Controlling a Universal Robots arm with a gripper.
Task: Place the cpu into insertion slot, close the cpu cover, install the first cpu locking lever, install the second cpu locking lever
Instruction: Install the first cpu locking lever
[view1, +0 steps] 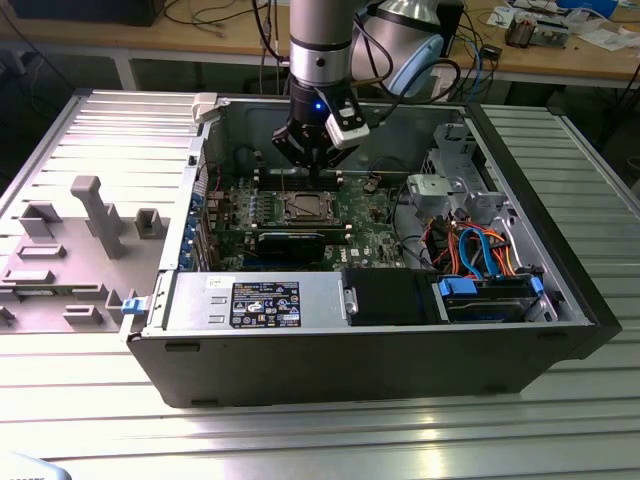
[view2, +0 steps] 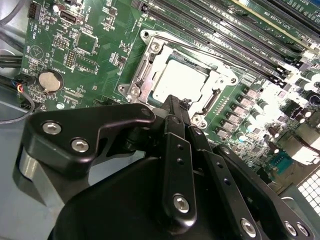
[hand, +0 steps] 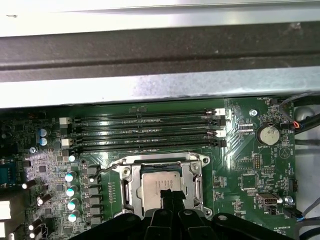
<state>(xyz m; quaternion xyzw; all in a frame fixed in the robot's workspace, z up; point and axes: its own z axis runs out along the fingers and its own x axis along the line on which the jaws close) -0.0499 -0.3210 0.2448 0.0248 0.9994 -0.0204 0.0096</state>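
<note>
Closed, empty gripper (view2: 172, 107) over cpu (hand: 161, 182) — exterior view adds the open case (view1: 560, 300).

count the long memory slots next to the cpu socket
4. In the first wrist view the memory slots run parallel, side by side, between the insertion slot and the case's metal wall. None looks hidden there.
</note>
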